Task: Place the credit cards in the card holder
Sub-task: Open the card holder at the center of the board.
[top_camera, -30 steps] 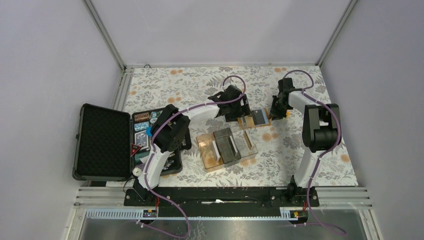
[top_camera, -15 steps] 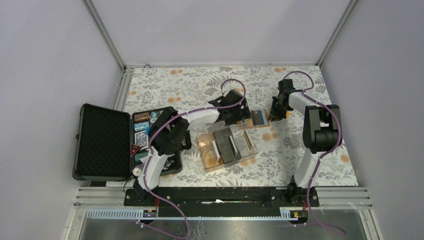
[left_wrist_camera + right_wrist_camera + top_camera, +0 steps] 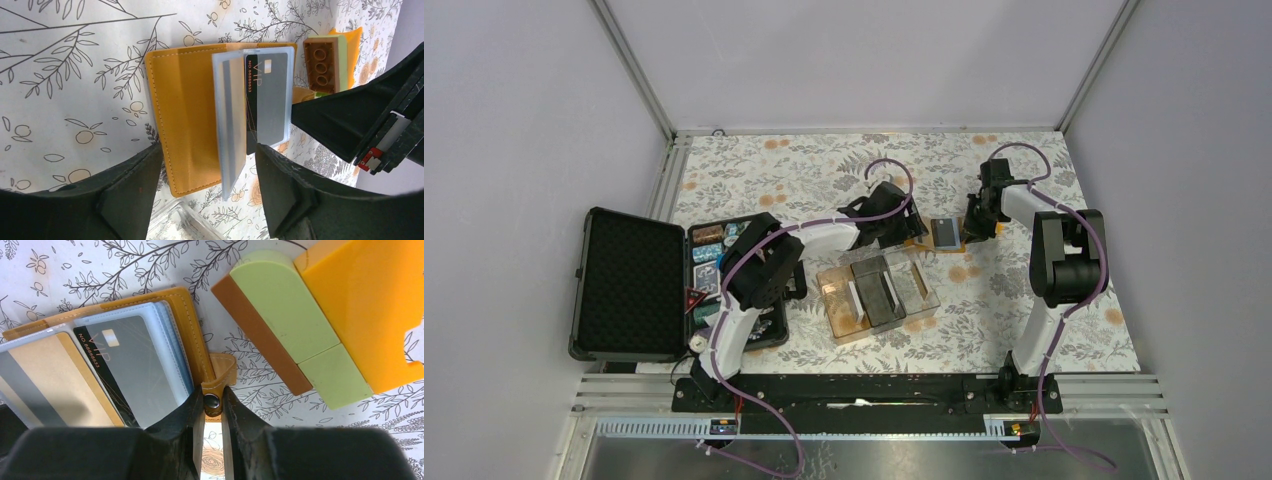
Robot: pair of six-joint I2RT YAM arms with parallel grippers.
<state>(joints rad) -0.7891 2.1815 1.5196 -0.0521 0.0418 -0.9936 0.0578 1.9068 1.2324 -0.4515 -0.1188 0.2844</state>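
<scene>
Holder (image 3: 187, 115) lies open on the flowered table (image 3: 774, 170), far-middle part, btw the two grippers. Right gripper (image 3: 212, 401) is closed on the holder's snap tab (image 3: 222, 371), pinching it from both sides. Left gripper (image 3: 207, 167) is open wide. Its fingers (image 3: 132, 190) stand at either side of the holder's near edge, w/ a clear sleeve (image 3: 231, 150) standing up btw them. I cannot tell if the fingers touch the leather, perhaps not. Dark VIP card (image 3: 135, 367) sits inside a flat sleeve, on the half nearer the right gripper. Gold card (image 3: 55, 377) w/ grey stripe is in the sleeve next to it. Green-brown block (image 3: 285, 310) and orange block (image 3: 365, 300) lie just beside the holder, past the tab. Clear tray (image 3: 879, 293) is near, in front of the holder. Black case (image 3: 629, 283) is open at far left.
</scene>
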